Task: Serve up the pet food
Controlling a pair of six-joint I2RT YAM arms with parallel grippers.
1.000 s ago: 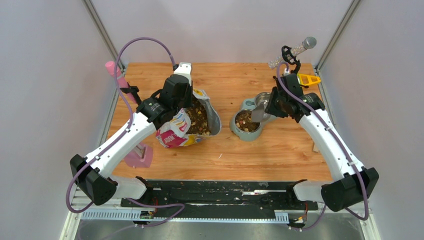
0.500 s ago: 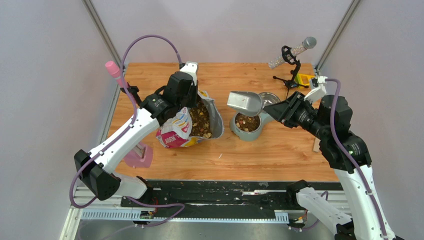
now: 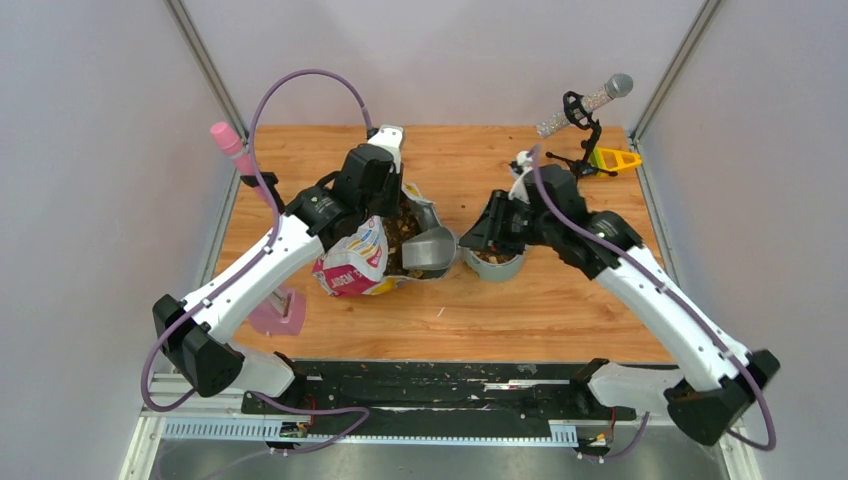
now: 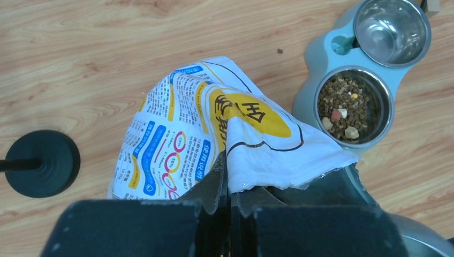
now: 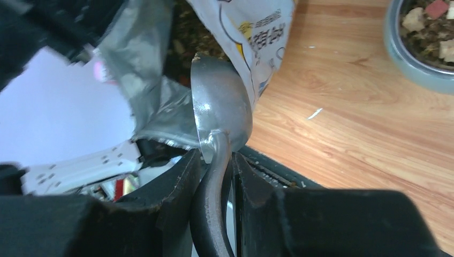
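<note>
Brown-tan pet food [image 4: 348, 107] lies as a round, crumbly heap in the nearer dish of the bowl [image 4: 320, 56], with more inside the bag [image 3: 350, 268] on the tabletop [image 3: 560, 300]. The left pincer [image 4: 227, 184] pinches the bag's edge. The right pincer [image 5: 217, 160] clamps the handle of the scoop [image 5: 222, 101], whose cup is at the bag's mouth.

White arm links [image 3: 250, 275], black joints [image 3: 192, 352], looping purple cables [image 3: 305, 73]

I find the bag [image 3: 350, 268] mouth blocked by the scoop [image 3: 430, 250] and the left gripper [image 4: 228, 171] pinching its rim; the bowl [image 3: 497, 266] sits just beside; bare table [image 3: 560, 300] nearer me lies open.
</note>
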